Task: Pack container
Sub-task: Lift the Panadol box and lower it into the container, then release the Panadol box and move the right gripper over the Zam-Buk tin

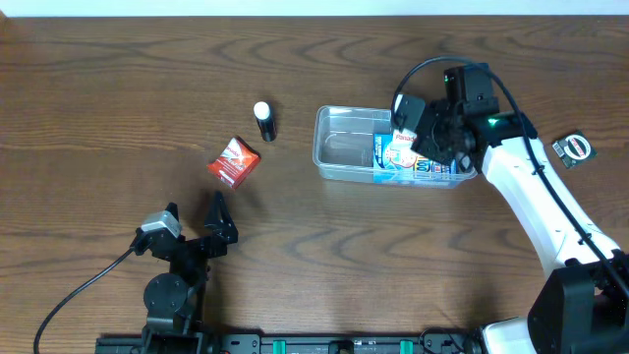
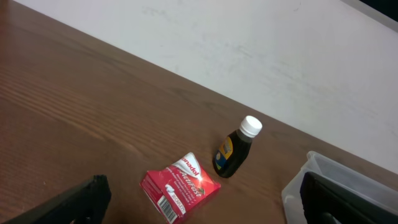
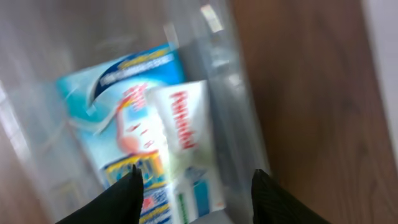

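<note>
The clear plastic container (image 1: 339,149) sits right of the table's middle and holds a blue box (image 1: 388,169) and a white Panadol box (image 1: 401,146) at its right end. My right gripper (image 1: 425,126) hovers over that end, open and empty; the right wrist view shows the white box (image 3: 186,143) lying on the blue box (image 3: 118,124) between its fingers (image 3: 196,196). My left gripper (image 1: 195,228) rests open near the front left. A red box (image 1: 234,161) and a dark bottle with a white cap (image 1: 264,120) lie left of the container.
A small green-and-black object (image 1: 575,148) lies at the far right. In the left wrist view the red box (image 2: 180,185) and the bottle (image 2: 236,149) lie ahead, with the container's corner (image 2: 298,186) at the right.
</note>
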Robot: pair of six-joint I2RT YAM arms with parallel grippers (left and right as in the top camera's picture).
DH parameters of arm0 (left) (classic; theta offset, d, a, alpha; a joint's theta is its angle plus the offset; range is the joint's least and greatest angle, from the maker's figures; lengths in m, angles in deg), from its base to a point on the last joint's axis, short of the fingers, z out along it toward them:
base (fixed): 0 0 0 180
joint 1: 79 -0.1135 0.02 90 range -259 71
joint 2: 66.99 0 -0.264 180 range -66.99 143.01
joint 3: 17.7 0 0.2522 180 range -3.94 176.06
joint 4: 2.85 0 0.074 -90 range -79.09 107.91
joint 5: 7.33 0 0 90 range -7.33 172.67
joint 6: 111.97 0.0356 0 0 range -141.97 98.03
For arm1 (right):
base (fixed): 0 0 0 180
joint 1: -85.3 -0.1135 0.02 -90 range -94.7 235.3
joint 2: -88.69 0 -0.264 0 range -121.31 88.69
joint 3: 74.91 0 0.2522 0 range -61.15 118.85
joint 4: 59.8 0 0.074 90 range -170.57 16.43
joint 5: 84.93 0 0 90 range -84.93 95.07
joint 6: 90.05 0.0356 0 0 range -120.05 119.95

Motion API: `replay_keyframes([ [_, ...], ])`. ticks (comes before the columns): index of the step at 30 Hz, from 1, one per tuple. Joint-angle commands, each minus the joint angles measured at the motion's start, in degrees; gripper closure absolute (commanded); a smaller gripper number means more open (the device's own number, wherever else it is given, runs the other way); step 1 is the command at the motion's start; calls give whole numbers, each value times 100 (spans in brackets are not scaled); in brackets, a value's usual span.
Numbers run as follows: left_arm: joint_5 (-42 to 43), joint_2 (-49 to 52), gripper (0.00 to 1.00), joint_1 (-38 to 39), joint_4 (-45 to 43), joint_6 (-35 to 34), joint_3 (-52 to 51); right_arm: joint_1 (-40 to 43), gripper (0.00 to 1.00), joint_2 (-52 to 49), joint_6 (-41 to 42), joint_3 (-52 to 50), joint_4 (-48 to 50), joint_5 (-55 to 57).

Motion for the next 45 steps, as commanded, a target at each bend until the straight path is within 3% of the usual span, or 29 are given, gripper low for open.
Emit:
replay_keyframes([
  [1,-155,-39,2,-28,205,92,-120,133,44,-20,1134,-9,289,125],
  [8,-155,-39,2,-28,205,90,-120,774,21,61,3314,2,566,1611],
  [14,-155,-39,2,-28,205,92,-120,1711,1,66,3552,0,109,1718],
  [18,-155,-39,2,-28,205,92,-120,2378,1,61,3919,0,52,1716],
  [23,-155,-39,2,-28,205,92,-120,3248,2,61,5637,-11,11,1711],
  [30,-155,-39,2,-28,205,90,-120,3851,1,61,7044,-44,48,1720],
  [39,-155,-39,2,-28,205,92,-120,3974,1,-146,8153,-48,411,1705],
  [45,-155,-39,2,-28,205,92,-120,3974,1,-737,8371,-48,688,1674],
])
